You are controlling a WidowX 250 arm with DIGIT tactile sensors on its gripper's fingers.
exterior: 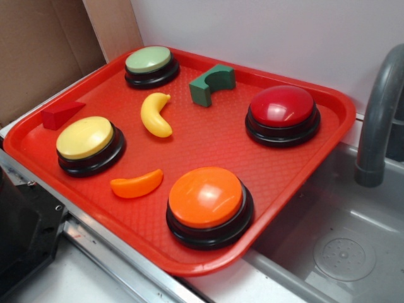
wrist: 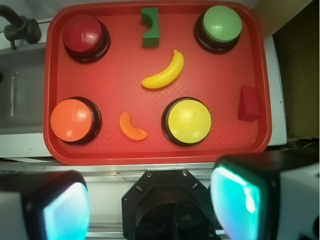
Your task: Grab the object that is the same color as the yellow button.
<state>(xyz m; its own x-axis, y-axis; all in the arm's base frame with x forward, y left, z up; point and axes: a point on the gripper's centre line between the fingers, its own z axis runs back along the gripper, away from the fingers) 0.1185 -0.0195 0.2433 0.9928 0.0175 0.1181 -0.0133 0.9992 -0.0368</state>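
Note:
A small glossy yellow toy banana (exterior: 155, 114) (wrist: 164, 75) lies on the red tray (exterior: 208, 136) (wrist: 130, 65), near its middle. The yellow button (exterior: 86, 138) (wrist: 188, 120), a pale dome on a black base, sits at the tray's left side in the exterior view, just in front of the banana. My gripper (wrist: 150, 205) shows only in the wrist view, high above and off the tray's near edge. Its two fingers (wrist: 235, 200) stand wide apart with nothing between them. The exterior view does not show the gripper.
Also on the tray: a pale green button (exterior: 149, 61), a dark red button (exterior: 282, 107), an orange button (exterior: 206, 198), an orange crescent slice (exterior: 136, 185), a green arch block (exterior: 212, 84) and a red wedge (exterior: 62, 114). A grey sink (exterior: 344, 246) and faucet (exterior: 377, 120) lie to the right.

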